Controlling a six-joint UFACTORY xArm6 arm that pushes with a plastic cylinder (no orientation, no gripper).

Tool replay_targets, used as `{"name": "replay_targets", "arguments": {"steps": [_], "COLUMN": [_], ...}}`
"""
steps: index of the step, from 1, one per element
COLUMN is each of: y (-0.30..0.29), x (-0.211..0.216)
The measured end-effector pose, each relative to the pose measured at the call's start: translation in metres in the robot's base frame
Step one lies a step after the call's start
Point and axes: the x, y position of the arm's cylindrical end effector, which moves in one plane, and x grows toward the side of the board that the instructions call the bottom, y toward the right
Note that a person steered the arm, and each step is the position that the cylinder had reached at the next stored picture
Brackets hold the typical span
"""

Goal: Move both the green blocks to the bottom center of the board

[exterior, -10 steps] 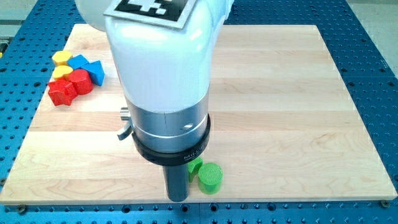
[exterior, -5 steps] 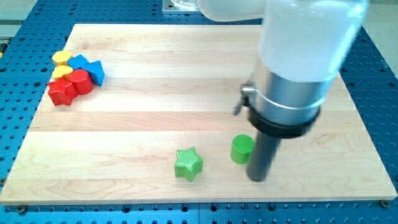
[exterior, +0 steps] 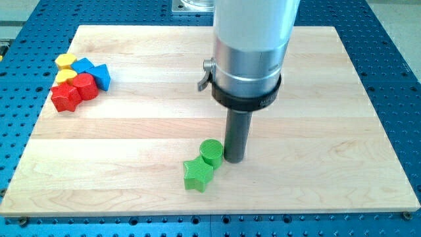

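Observation:
A green star block [exterior: 198, 174] lies near the board's bottom centre. A green cylinder [exterior: 212, 153] stands just above and to the right of it, touching it. My tip [exterior: 234, 158] rests on the board right beside the cylinder's right side, touching or nearly touching it. The white and silver arm body rises from the rod to the view's top.
A cluster of blocks sits at the view's upper left: two yellow blocks [exterior: 64, 61], two blue blocks [exterior: 99, 76], a red cylinder [exterior: 85, 85] and a red star [exterior: 65, 97]. The wooden board [exterior: 329, 131] lies on a blue perforated table.
My tip has moved left and slightly up, from the cylinder's lower right to its right side. The green cylinder has slid left and now touches the green star.

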Motion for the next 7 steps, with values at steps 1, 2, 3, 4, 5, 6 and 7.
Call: {"name": "replay_targets", "arguments": {"steps": [1,2,3,4,5,6,7], "y": [-0.022,-0.022,-0.040,-0.070,-0.082,-0.056,-0.047], "x": [-0.001,0.000,-0.001,-0.032,-0.012,-0.017,-0.032]}}
